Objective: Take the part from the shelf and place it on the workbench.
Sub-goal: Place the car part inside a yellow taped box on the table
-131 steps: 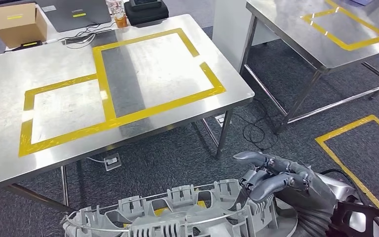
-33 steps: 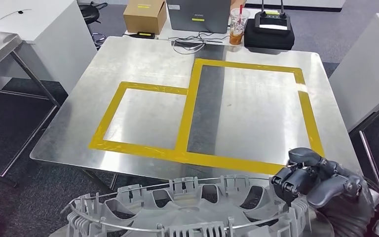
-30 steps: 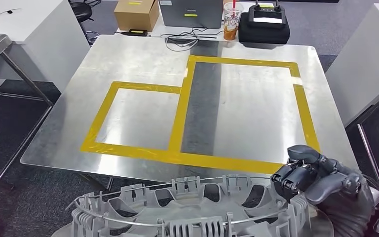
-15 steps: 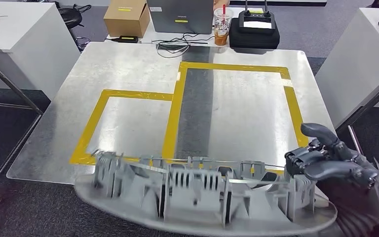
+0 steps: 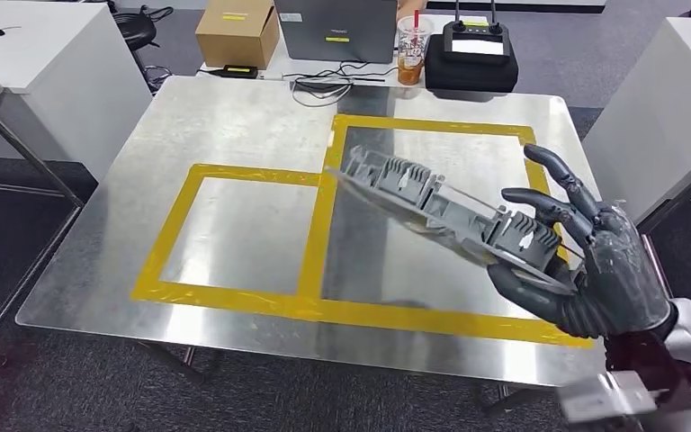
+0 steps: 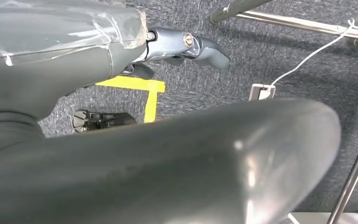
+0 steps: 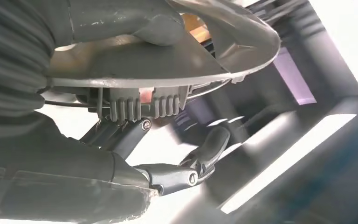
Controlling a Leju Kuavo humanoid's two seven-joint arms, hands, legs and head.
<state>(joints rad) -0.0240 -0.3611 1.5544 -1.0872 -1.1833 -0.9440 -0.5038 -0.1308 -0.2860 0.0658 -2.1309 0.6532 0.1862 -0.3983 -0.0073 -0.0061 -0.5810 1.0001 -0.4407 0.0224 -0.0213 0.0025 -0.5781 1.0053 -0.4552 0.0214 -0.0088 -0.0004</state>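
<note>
The part [image 5: 432, 202] is a grey round plastic cover with ribbed clips along its rim. It hangs tilted above the steel workbench [image 5: 234, 117], over the larger yellow-taped rectangle [image 5: 432, 126]. My right hand [image 5: 589, 265] grips its near right edge, fingers spread over the top of the rim. In the right wrist view the part's rim [image 7: 168, 70] lies between the thumb and the fingers [image 7: 200, 161] of the right hand [image 7: 102, 154]. My left hand [image 6: 121, 56] hangs beside the bench over dark carpet and holds nothing.
Along the bench's far edge stand a cardboard box [image 5: 237, 34], a grey case [image 5: 335, 27], a drink cup [image 5: 409, 40] and a black case with a controller [image 5: 471, 54]. White cabinets flank the bench on the left [image 5: 45, 72] and right [image 5: 657, 99]. Yellow floor tape [image 6: 140, 86] lies below my left hand.
My right hand has lifted the part from below the bench's near edge up and forward over the large yellow rectangle, tilting it. The view has also shifted slightly.
</note>
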